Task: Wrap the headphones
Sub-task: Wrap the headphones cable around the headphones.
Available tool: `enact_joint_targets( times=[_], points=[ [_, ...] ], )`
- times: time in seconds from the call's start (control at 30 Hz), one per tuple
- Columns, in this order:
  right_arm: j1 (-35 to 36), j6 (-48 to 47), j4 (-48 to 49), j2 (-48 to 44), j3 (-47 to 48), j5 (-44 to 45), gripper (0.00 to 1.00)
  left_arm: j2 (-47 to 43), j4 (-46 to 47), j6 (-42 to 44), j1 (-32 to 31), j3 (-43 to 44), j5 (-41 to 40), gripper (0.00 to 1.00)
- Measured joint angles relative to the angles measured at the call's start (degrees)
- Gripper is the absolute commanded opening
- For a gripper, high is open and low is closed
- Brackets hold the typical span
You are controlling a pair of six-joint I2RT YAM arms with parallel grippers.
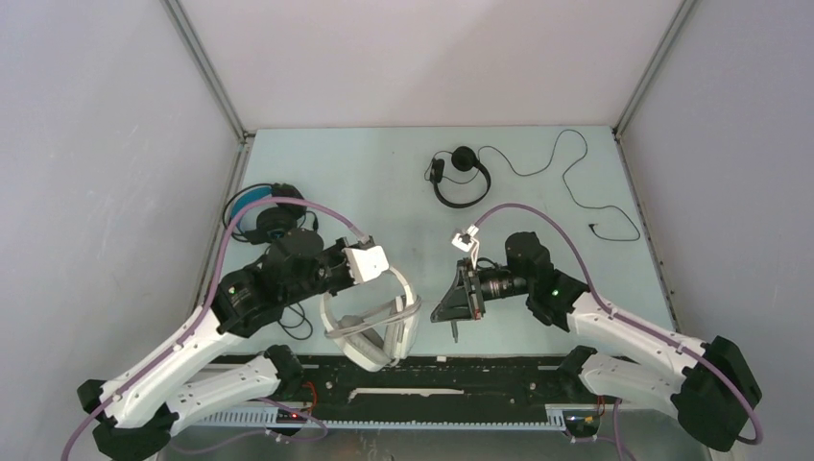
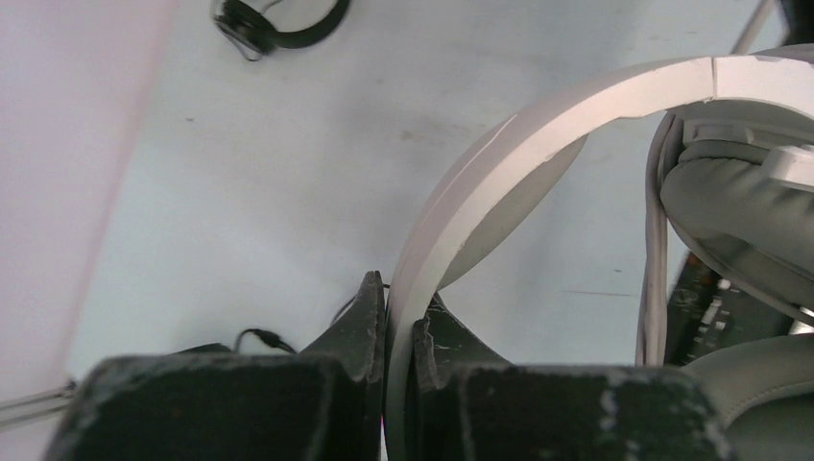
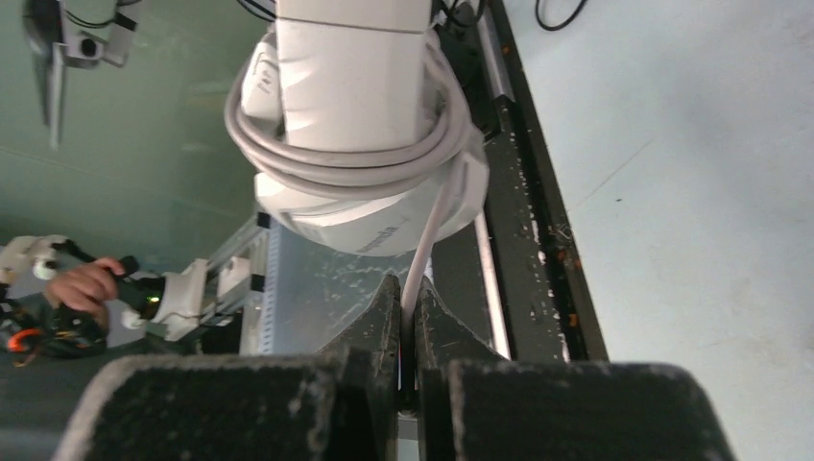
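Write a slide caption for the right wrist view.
Right gripper pinches the grey cable, its loops coiled around the white headset.

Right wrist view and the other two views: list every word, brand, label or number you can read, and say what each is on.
No text can be read in any view.
The white headphones bear a faint mark on the earcup in the right wrist view, perhaps lettering, too blurred to read.

Bare table lies centre; small black headset blocks centre-far and its cable far right, bulky black headset far left.
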Motion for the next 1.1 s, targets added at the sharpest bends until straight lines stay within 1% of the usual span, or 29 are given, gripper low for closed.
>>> enact_joint_targets(
  times=[0.2,0.33,0.47,0.6,0.7,0.87,0.93,1.03,1.1],
  points=[
    [-0.96,10.29,8.61,1.55,0.02,-2.97,0.0,-0.81,5.33,3.58,-2.14,-1.73,-5.75,0.0],
    [-1.22,16.83,14.45,2.49,0.02,-2.86,0.0,-1.6,8.96,4.61,-3.17,-3.04,-9.03,0.0],
    [-1.49,22.12,18.67,3.76,0.11,-1.7,0.02,-1.57,12.04,4.46,-3.56,-3.74,-12.81,0.0],
    [-1.73,27.36,21.57,5.4,1.09,1.46,0.04,-0.59,14.75,2.6,-3.74,-3.91,-18.49,0.0],
    [-1.88,29.81,21.44,6.71,3.04,3.41,0.03,0.7,15.82,-0.37,-3.72,-3.91,-23.32,0.0],
    [-2.23,32.35,18.8,9.07,8.13,6.93,0.12,3.32,17.46,-6.32,-3.96,-3.89,-29.38,0.0],
    [-2.47,32.15,16.44,9.27,10.05,8.5,0.12,4.83,18.86,-8.55,-3.85,-3.91,-32.3,0.0],
    [-2.84,31.06,11.91,9.38,12.39,11.19,0.08,5.57,21.03,-10.75,-3.82,-4.37,-35.85,0.0],
    [-2.99,30.58,9.35,9.42,13.53,12.87,0.08,5.53,22.75,-11.72,-3.82,-5.42,-37.46,0.0]
  ],
)
